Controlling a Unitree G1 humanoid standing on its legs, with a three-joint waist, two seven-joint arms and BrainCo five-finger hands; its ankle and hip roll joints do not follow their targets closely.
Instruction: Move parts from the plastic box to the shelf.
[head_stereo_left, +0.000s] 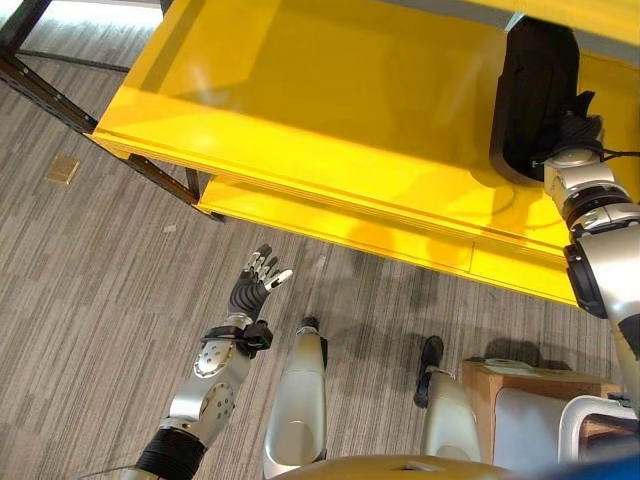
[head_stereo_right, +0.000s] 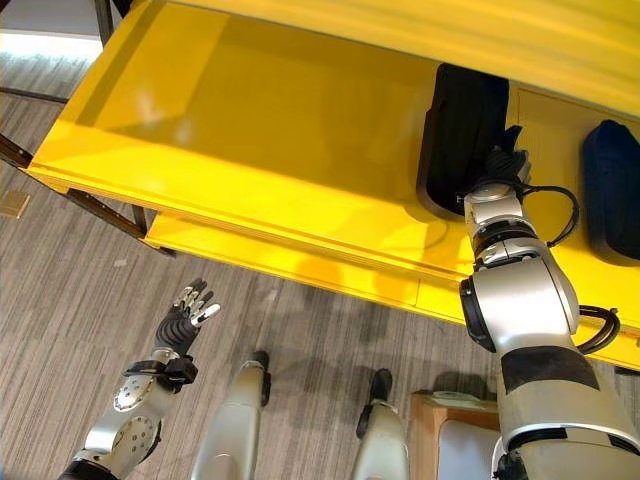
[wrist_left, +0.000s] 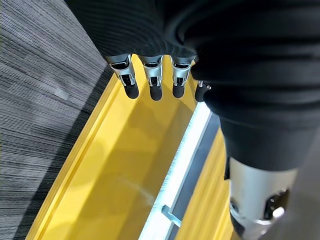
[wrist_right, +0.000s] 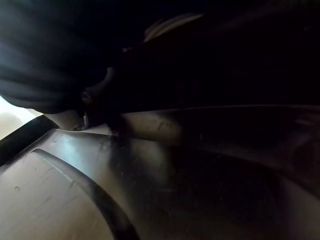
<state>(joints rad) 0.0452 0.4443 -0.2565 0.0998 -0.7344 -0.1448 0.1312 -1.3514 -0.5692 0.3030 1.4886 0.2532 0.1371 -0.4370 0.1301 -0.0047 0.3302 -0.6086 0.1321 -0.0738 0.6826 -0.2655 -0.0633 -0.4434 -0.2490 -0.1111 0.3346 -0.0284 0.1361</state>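
Right hand on a black part on the yellow shelf; left hand free over the floor.

The right hand (head_stereo_right: 497, 165) reaches onto the bright yellow metal shelf (head_stereo_right: 250, 140), at the near end of a tall black ribbed moulded part (head_stereo_right: 465, 120) lying there; whether its fingers grasp it cannot be told. A second dark blue-black part (head_stereo_right: 612, 190) lies just beyond that hand's outer side. The left hand (head_stereo_left: 257, 276) hangs released, fingers straight, above the grey striped carpet floor (head_stereo_left: 90, 280), short of the shelf's front edge.

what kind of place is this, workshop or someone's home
Probably a workshop or warehouse-style test space, not a home: a yellow metal shelf holding black parts on a dark frame, over grey striped flooring.
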